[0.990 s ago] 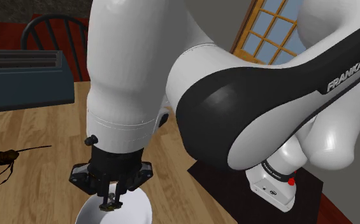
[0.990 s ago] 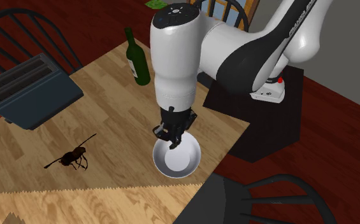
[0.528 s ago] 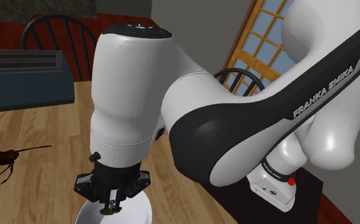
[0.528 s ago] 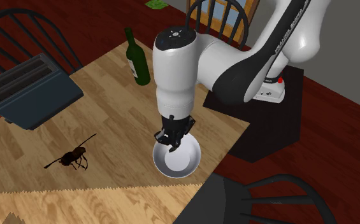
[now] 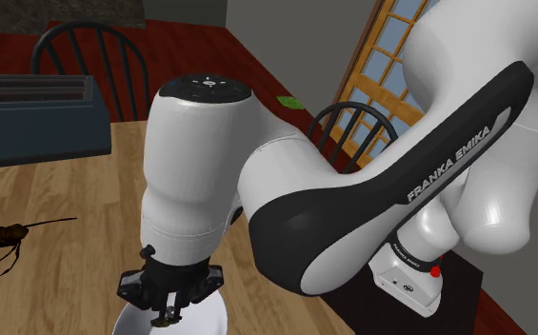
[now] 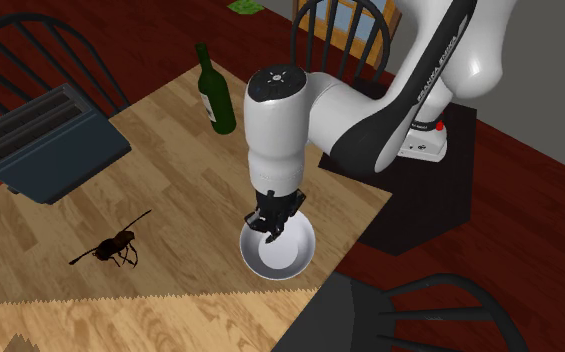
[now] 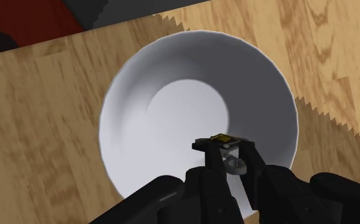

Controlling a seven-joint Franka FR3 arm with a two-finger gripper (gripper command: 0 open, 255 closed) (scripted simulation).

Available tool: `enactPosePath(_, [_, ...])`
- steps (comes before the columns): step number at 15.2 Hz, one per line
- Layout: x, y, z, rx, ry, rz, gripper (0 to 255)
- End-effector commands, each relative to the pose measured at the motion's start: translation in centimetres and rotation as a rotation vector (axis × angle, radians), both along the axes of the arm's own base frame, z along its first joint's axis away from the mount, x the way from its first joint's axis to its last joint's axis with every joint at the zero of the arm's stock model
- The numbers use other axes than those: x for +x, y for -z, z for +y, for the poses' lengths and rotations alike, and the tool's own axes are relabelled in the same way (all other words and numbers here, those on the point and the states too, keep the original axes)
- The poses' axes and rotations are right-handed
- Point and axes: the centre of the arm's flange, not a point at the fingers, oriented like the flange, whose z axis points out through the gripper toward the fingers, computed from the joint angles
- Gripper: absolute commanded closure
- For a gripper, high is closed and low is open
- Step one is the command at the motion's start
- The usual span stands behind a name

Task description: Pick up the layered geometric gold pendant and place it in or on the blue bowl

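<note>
White bowl (image 7: 129, 121) on the wooden bench (image 7: 38, 133), small gold pendant (image 7: 222, 138) pinched between the black fingers (image 7: 213, 167), held low over the bowl's inside near its rim, green bottle (image 6: 216, 98) and dark toaster (image 6: 45, 140) well apart

Small gold pendant (image 7: 222, 137) held clamped in gripper (image 7: 227, 149), over bowl (image 7: 130, 92) interior, off centre. Bowl rendered white, round, set upright on wood table (image 7: 44, 133).

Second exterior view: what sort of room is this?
Likely a dining room or kitchen: a wooden table carrying a toaster and a green wine bottle, with a dark chair beside it.
</note>
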Motion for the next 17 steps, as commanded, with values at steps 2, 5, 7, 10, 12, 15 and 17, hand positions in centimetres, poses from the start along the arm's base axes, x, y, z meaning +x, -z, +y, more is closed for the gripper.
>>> enactPosePath(2, [0.0, 0.1, 0.0, 0.000, 0.000, 0.000, 255])
enactPosePath(5, [0.0, 0.1, 0.0, 0.000, 0.000, 0.000, 255])
enactPosePath(7, [0.0, 0.1, 0.0, 0.000, 0.000, 0.000, 0])
enactPosePath(10, [0.0, 0.1, 0.0, 0.000, 0.000, 0.000, 0])
enactPosePath(12, [0.1, -1.2, -0.3, 0.000, 0.000, 0.000, 0])
enactPosePath(15, [0.3, -4.8, -1.1, 0.000, 0.000, 0.000, 0])
enactPosePath(17, [0.3, -4.8, -1.1, 0.000, 0.000, 0.000, 0])
